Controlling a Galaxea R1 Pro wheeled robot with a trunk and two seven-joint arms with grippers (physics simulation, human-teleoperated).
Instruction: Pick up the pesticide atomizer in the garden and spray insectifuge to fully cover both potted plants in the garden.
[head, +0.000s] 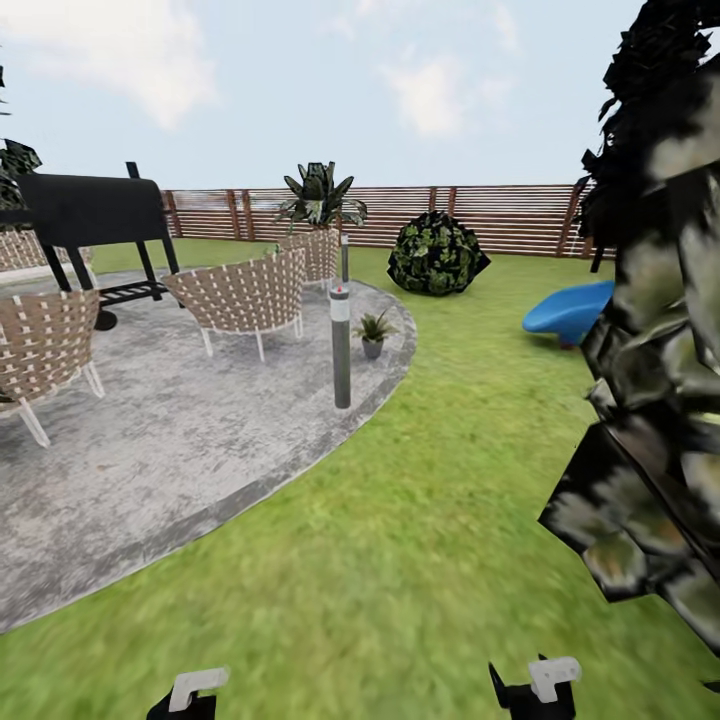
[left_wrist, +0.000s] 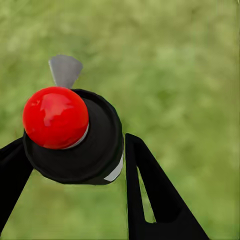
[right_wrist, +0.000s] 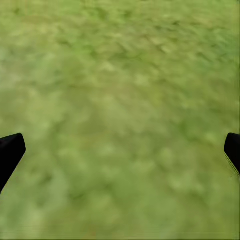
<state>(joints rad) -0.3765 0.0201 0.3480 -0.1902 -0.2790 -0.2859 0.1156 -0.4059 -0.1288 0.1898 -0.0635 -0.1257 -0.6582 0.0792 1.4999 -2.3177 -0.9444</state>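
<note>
Clamped between the black fingers of our left pincer (left_wrist: 75, 165) sits the pesticide atomizer (left_wrist: 75, 135), seen from above in the left wrist view: its red knob and dark round top press against one finger, with the other finger just beside it, and lawn (left_wrist: 190, 60) beneath. Our right pincer (right_wrist: 120, 150) stands wide apart, its two dark fingertips at opposite edges of the right wrist view, nothing between them but grass. In the head view both arms' ends peek in low, over open lawn.

Ahead of the left pincer, well apart, a potted plant (head: 373, 331) stands on the rim of the grey paved circle (head: 170, 450), just beyond a grey bollard lamp (head: 341, 345). Woven chairs (head: 245, 296) and a black grill (head: 95, 215) sit farther in on the paving. Close on our right a big dark-leaved tree (head: 650, 330) crowds the way; past it lie a blue object (head: 568, 308), a round shrub (head: 438, 254) and the slatted fence (head: 500, 215).
</note>
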